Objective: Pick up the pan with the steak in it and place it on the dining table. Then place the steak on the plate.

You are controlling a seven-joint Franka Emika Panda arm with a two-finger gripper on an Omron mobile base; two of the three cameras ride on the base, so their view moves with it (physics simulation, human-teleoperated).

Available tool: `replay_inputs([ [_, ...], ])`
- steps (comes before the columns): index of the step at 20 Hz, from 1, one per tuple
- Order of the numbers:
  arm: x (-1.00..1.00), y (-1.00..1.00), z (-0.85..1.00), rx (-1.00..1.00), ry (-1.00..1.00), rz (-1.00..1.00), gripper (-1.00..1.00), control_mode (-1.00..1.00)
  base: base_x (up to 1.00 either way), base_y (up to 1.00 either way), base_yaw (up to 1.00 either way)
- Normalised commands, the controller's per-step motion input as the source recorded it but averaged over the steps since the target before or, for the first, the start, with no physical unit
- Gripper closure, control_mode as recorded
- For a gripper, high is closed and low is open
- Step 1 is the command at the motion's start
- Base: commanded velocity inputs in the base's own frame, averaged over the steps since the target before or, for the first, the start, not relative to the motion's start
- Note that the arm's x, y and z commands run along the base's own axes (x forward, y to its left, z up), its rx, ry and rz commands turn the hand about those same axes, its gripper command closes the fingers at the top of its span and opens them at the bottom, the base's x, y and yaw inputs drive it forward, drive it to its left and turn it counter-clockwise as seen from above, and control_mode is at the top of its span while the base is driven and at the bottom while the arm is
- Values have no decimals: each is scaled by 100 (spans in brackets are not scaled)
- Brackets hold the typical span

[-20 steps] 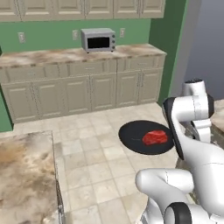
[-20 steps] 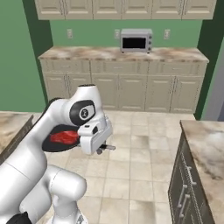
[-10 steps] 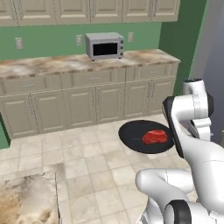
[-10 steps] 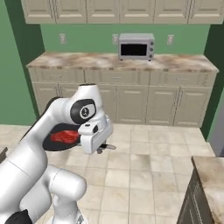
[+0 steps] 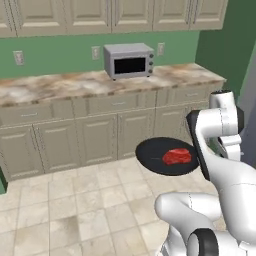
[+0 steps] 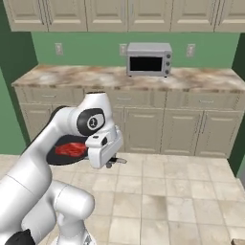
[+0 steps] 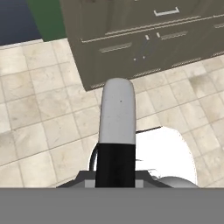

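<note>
i hold the pan (image 5: 167,156) level above the floor so the steak (image 5: 177,156) stays centred; tool (image 6: 111,162) clamped tight on its handle, far from any desk.

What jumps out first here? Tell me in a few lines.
The black pan hangs in mid-air above the tiled floor, in front of the cabinets, with the red steak lying in it. The white arm fills the foreground beside it. On the counter behind, against the green wall, stands a silver oven.
</note>
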Motion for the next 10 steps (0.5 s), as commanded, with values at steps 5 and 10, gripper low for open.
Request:
replay_inputs([
  [5,0,0,0,0,0,0,100,100,100,-4,0],
  [10,0,0,0,0,0,0,100,100,100,0,0],
])
